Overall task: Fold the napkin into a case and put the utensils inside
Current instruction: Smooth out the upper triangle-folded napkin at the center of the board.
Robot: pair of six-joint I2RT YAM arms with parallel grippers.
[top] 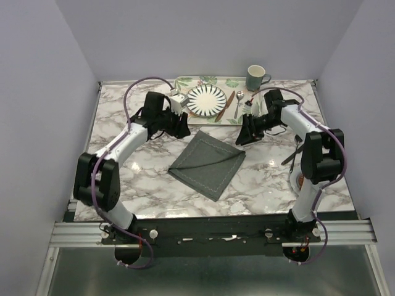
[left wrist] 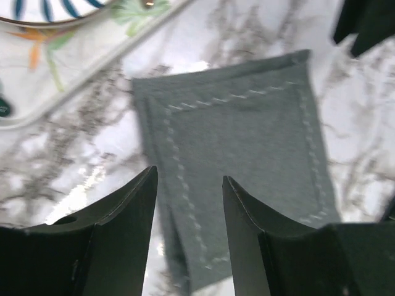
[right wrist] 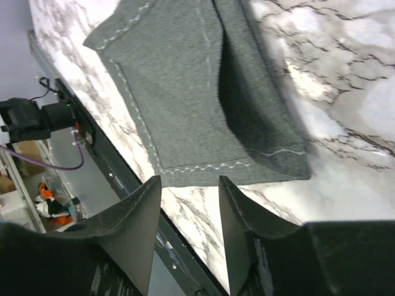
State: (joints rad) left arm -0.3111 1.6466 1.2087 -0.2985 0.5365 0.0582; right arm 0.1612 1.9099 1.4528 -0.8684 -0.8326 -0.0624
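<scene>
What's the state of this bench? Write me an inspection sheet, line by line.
Surface: marble table, no spills seen.
Job's things: napkin folded in layers mid-table, not yet a narrow pouch; utensils on the leaf-print tray beside the striped plate, none in the napkin.
Clutter: mug at the tray's far right corner.
Pincers: left pincer and right pincer both open, nothing between the jaws, near the napkin's far edge.
Cables: purple cables run along both arms, clear of the napkin.
Surroundings: plain pale walls on three sides; metal rail at the near edge.
</scene>
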